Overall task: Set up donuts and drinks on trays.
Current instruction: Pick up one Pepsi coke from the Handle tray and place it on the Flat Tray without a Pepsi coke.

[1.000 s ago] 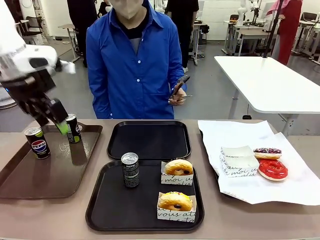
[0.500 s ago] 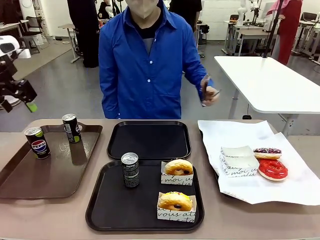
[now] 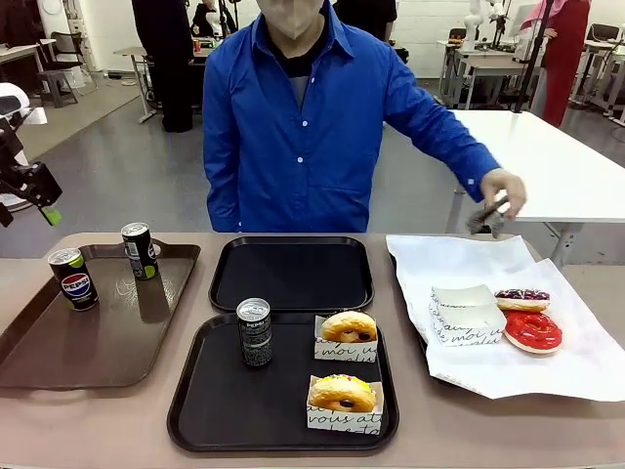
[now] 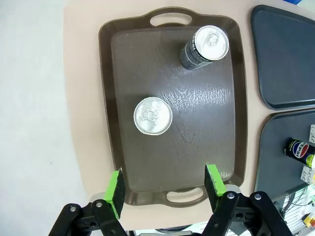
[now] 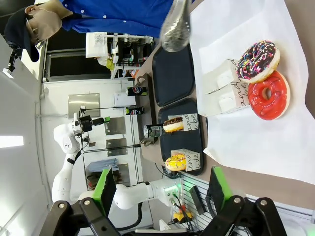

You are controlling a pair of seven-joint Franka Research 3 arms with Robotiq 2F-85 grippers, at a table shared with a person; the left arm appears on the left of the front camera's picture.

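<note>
Two black trays lie mid-table. The near tray (image 3: 195, 410) holds a can (image 3: 255, 332) and two sleeved donuts (image 3: 349, 327) (image 3: 343, 394); the far tray (image 3: 291, 274) is bare. Two more cans (image 3: 73, 278) (image 3: 140, 251) stand on the brown tray (image 3: 98, 342). My left gripper (image 3: 34, 195) hangs open high above that tray's left end, nothing between its fingers (image 4: 114, 187); below it are the can tops (image 4: 153, 115) (image 4: 206, 46). My right gripper (image 5: 162, 186) is open and empty, high over the white paper with a chocolate donut (image 5: 258, 60) and a red donut (image 5: 268, 94).
On the white paper (image 3: 469, 264) at the right lie an empty sleeve (image 3: 464, 313), a chocolate sprinkled donut (image 3: 521, 299) and a red donut (image 3: 532, 330). The person's hand (image 3: 498, 200) holds tongs above the paper's far edge. A white table (image 3: 547, 156) stands behind.
My left gripper has pulled back to the left, away from the can on the brown tray. The person's hand with the tongs swung right and down toward the white paper.
</note>
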